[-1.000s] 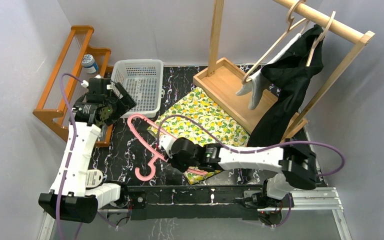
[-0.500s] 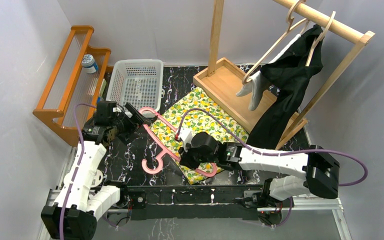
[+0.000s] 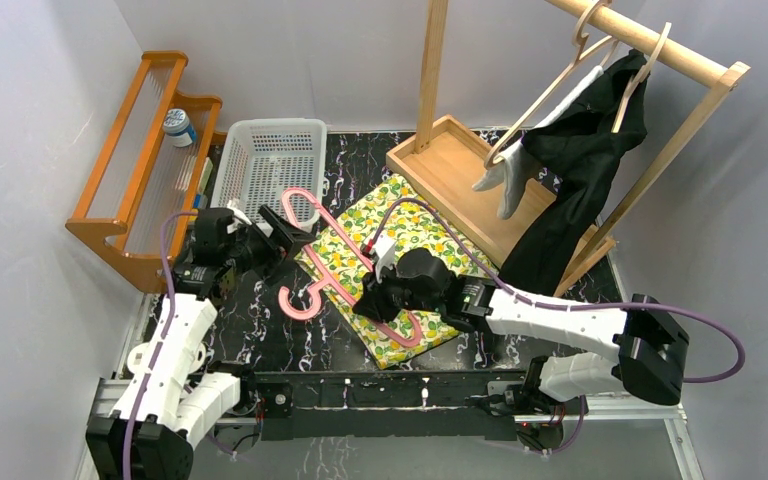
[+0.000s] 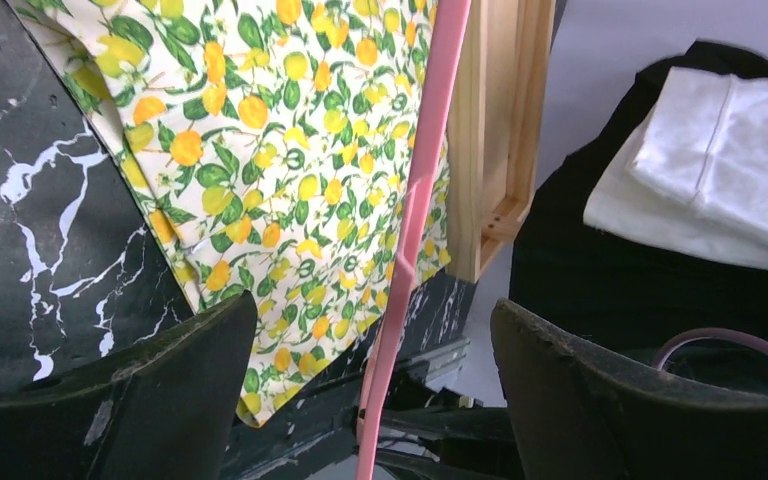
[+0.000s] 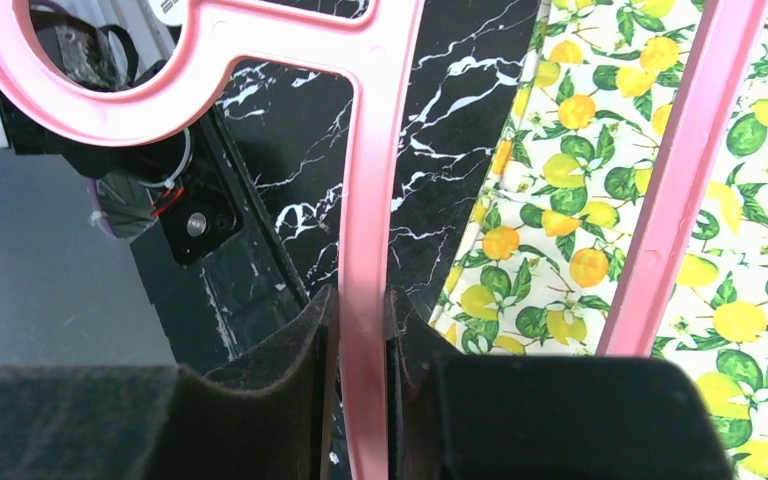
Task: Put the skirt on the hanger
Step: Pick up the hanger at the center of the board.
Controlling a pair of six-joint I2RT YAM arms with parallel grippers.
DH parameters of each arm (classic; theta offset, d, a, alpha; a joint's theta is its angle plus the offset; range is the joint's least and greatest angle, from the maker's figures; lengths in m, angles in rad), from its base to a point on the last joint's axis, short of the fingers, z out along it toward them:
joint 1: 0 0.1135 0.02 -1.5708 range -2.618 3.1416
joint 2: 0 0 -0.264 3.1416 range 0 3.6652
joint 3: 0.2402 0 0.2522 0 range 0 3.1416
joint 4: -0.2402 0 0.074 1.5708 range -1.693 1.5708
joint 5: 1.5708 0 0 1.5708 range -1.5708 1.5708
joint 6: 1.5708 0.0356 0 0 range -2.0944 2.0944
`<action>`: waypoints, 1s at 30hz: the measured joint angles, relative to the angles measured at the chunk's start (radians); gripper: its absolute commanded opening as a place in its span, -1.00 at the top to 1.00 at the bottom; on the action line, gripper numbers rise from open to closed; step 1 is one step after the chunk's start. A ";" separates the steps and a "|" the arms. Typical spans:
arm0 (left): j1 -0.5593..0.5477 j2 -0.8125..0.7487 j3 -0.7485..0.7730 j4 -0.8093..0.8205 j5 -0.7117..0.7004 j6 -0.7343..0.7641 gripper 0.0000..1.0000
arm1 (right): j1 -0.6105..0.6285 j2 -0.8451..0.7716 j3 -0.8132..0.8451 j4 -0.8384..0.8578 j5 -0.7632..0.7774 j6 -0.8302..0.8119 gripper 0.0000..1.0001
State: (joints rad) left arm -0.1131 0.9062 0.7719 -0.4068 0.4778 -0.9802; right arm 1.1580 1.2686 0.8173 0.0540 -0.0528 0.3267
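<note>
Top view, skirt (image 3: 430, 235): the lemon-print cloth is lying flat on the black marble table (image 3: 250, 330), between the white basket (image 3: 270, 165) and the wooden garment stand (image 3: 460, 175)
Top view, hanger (image 3: 335, 288): the pink hanger is being held slantwise above the skirt's near-left part; its hook is sticking out over bare table
Top view, right gripper (image 3: 372, 300): it is reaching across from the right and gripping the hanger close to the hook
Top view, left gripper (image 3: 285, 230): it is sitting at the hanger's far end, just in front of the basket
Top view, surroundings: an orange rack (image 3: 140, 170) carrying a bottle (image 3: 177, 125) is standing along the left wall; a black garment (image 3: 580, 160) is hanging from the stand's rail
Left wrist, left gripper (image 4: 372, 305): its fingers (image 4: 130, 390) are standing wide apart, released; they are grasping nothing
Left wrist, hanger (image 4: 415, 210): one pink bar is running up between the two fingers; it is touching neither, as far as shows
Left wrist, skirt (image 4: 260, 150): it is spreading out under and left of the bar, on the marble
Left wrist, background: the stand's wooden base (image 4: 500, 130) is showing just right of the bar; the black garment (image 4: 580, 270) and a white cloth (image 4: 720, 160) are lying beyond
Right wrist, right gripper (image 5: 363, 320): its fingers (image 5: 290, 380) are clenching the hanger's long bar, beside the neck, from both sides
Right wrist, hanger (image 5: 365, 200): the gripped bar is running up from the jaws, the neck branching off it to the hook at top left; a second bar is crossing the skirt at right
Right wrist, skirt (image 5: 580, 200): it is lying right of the gripped bar, its edge resting on the table (image 5: 440, 120)
</note>
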 measured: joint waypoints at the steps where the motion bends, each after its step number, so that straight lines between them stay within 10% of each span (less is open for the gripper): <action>1: 0.000 -0.005 0.010 -0.007 -0.016 -0.004 -0.72 | -0.006 0.000 0.000 0.006 0.000 0.009 0.82; 14: 0.000 -0.180 0.101 -0.163 -0.419 -0.157 -0.51 | -0.093 -0.059 -0.018 0.012 0.147 0.177 0.87; 30: 0.001 -0.344 -0.038 0.138 -0.089 0.122 -0.56 | -0.104 0.132 0.274 -0.053 0.222 0.298 0.84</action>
State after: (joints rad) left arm -0.1123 0.5625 0.7341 -0.2684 0.3885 -0.8585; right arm 1.0538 1.4006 1.0916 0.0010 0.1692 0.6250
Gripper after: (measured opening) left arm 0.760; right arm 0.262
